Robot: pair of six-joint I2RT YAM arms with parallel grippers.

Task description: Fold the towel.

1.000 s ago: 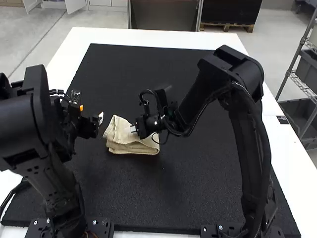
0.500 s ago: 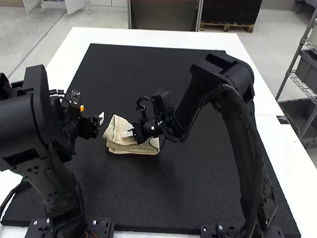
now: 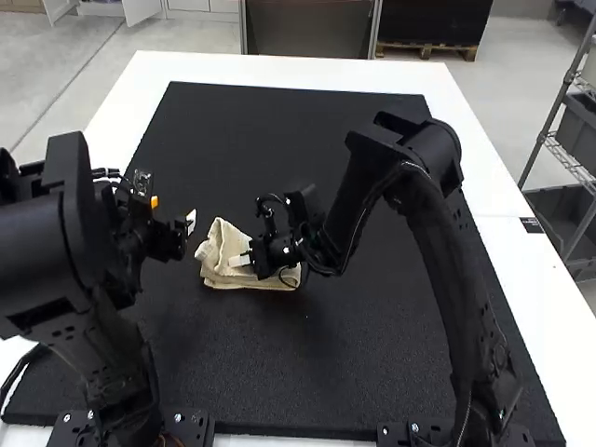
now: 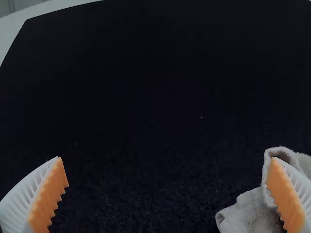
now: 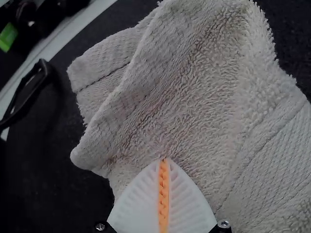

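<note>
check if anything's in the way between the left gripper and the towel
Nothing visible stands between the left gripper and the towel; black mat lies between them in the high view. The right gripper, over the towel, might crowd it there.

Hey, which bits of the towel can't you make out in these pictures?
- High view: part of the towel, hidden by the right hand.
- Left wrist view: much of the towel, cut off by the picture's edge; a bit more is behind the left hand.
- Right wrist view: the cloth under the right hand, and towel beyond the picture's edge.
- All views: the underside, covered by the cloth on top.
</note>
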